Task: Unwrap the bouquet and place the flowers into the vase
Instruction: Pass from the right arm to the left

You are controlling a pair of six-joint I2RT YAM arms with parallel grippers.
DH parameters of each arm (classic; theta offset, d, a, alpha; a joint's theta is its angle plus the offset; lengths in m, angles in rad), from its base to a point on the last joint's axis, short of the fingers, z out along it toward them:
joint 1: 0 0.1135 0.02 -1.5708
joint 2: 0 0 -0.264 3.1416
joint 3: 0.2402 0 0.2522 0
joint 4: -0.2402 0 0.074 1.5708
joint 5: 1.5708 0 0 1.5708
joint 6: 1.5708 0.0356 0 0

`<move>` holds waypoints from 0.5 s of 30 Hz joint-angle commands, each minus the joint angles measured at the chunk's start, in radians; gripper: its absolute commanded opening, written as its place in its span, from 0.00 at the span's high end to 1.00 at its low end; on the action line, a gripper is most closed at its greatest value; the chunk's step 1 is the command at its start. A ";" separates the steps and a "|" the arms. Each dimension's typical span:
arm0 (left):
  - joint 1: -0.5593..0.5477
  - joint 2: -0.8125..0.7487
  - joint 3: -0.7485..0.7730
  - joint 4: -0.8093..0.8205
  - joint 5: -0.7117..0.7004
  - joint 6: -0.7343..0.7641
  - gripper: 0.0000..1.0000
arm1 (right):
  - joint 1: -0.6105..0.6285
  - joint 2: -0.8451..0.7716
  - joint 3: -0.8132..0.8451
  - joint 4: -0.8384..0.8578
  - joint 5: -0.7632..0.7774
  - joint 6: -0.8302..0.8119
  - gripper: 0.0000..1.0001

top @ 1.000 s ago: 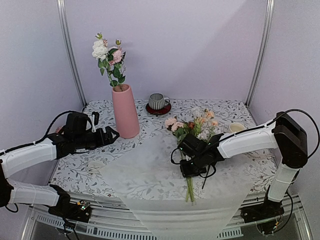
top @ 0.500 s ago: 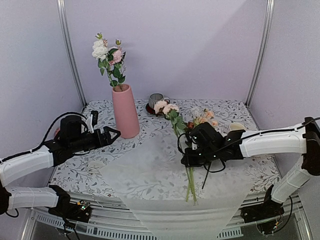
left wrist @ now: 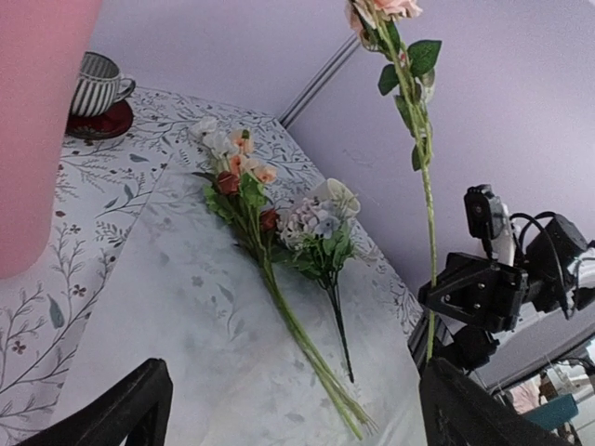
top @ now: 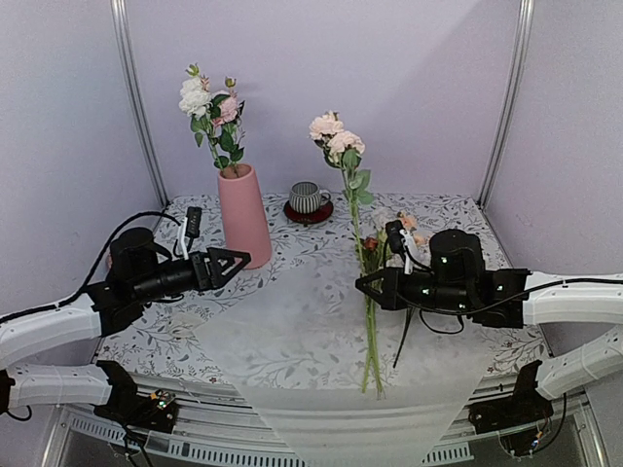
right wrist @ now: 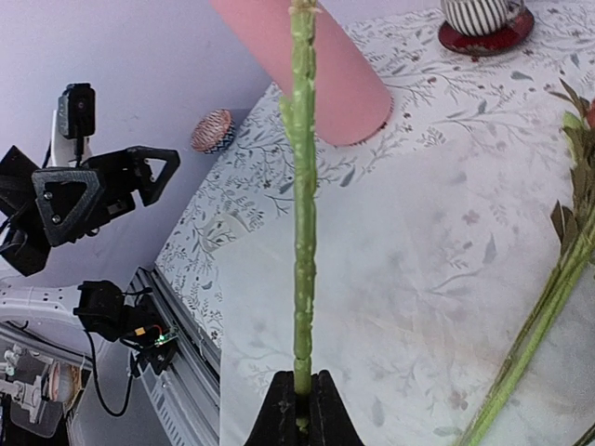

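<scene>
Now right gripper (top: 367, 285) pinches one flower stem (top: 359, 224) upright at centre; left gripper (top: 229, 263) gapes wide, empty; next, lift it over the vase (top: 243, 219) rim.

We hold our left arm (top: 58, 326) low, reaching rightward, left hand (top: 234, 267) spread wide; our right arm (top: 574, 300) reaches leftward (forearm nearly level), right hand (top: 364, 285) pinched tight on a flower stem (right wrist: 303, 232).

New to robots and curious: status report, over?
Right jaws shut on one flower, upright. Left jaws open, empty, beside vase. More flowers lying on wrapping paper.
</scene>
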 commanded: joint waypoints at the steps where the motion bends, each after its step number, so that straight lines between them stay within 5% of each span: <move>1: -0.065 0.000 -0.003 0.146 0.010 0.018 0.05 | 0.005 -0.031 -0.012 0.156 -0.073 -0.081 0.98; 15: -0.151 0.116 -0.022 0.450 0.041 0.014 0.02 | 0.046 0.036 -0.023 0.418 -0.165 -0.160 0.98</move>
